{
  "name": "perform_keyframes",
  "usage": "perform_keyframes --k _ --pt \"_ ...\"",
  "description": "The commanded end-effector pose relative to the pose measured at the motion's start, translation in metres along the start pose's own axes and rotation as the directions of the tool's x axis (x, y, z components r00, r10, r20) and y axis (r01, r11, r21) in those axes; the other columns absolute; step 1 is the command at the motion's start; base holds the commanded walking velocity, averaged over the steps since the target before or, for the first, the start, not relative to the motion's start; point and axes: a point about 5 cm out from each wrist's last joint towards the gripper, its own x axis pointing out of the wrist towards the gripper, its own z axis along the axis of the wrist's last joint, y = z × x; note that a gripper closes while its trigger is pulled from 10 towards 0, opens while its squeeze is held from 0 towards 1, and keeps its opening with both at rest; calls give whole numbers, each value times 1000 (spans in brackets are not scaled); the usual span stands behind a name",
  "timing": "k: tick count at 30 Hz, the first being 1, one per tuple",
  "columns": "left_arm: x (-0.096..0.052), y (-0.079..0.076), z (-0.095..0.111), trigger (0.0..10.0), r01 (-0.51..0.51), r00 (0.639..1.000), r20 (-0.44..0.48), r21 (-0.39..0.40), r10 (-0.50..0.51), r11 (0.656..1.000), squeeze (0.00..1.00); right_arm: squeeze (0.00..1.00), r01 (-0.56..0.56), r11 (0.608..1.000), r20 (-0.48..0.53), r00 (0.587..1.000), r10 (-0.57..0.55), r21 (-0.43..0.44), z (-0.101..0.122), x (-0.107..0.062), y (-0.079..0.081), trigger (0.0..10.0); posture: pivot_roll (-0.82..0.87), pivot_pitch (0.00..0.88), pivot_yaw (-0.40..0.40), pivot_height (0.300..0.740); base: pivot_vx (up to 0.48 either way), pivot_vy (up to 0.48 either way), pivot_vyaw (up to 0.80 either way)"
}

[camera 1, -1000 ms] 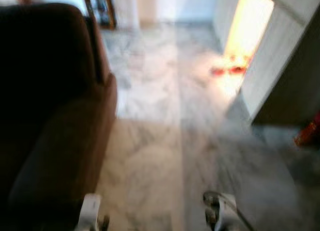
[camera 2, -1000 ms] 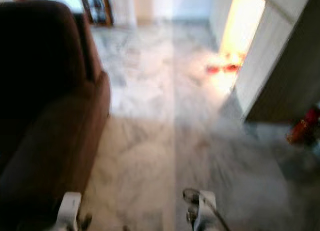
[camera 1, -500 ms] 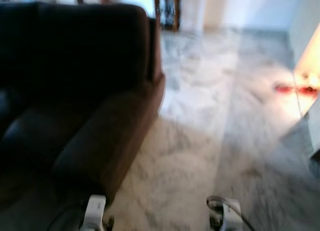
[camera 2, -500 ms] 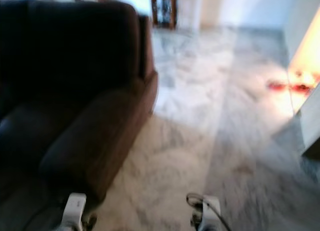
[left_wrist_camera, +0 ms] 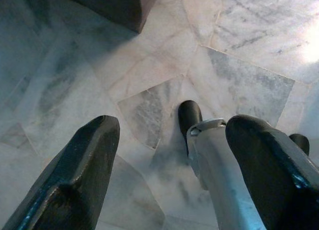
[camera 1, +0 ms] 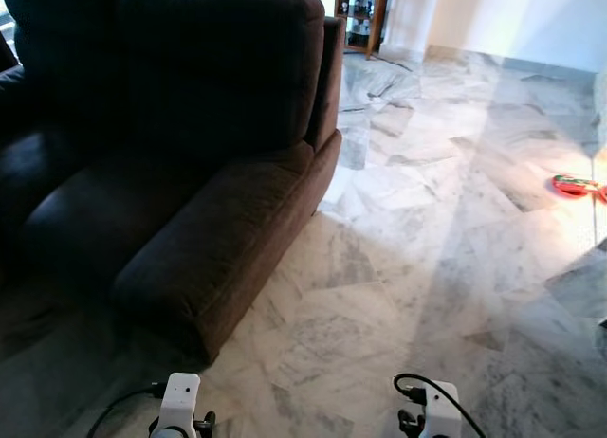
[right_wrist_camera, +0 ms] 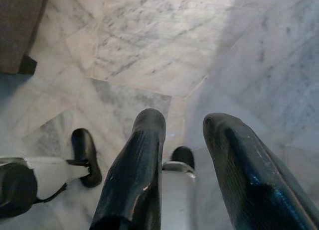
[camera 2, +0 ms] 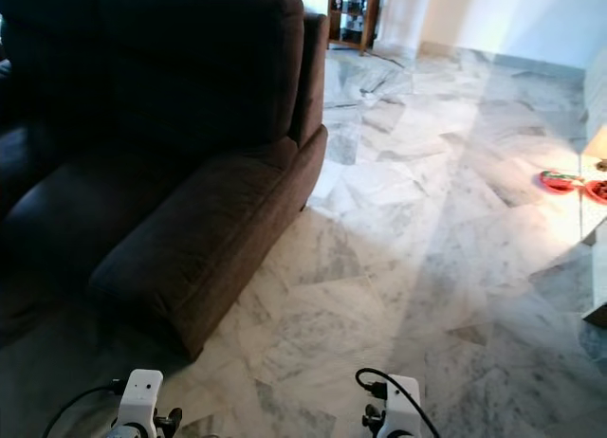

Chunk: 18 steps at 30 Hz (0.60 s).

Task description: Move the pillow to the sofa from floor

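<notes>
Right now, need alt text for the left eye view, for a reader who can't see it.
A dark brown sofa fills the left half, standing on a grey-veined white marble floor that runs back to a white wall. Both white arms hang low at the bottom edge, and a small red object lies in a sunlit patch at far right.

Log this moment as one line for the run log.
phase: walking, searching | sofa: ahead-left | pillow: not seen | left gripper: open, empty | right gripper: open, empty | marble floor
</notes>
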Motion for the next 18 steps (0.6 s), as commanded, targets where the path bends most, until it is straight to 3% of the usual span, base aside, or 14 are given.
perform_keyframes --k 1,18 --pt "0 2 -3 10000 -13 1000 -20 4 14 1000 0 0 -12 1000 1 1000 12 11 2 1 3 10000 -5 47 -6 740 0 319 0" --pt "0 2 -3 10000 -12 1000 -28 14 13 1000 0 0 -8 1000 -13 1000 8 5 1 0 -1 10000 -2 25 -4 740 0 321 0"
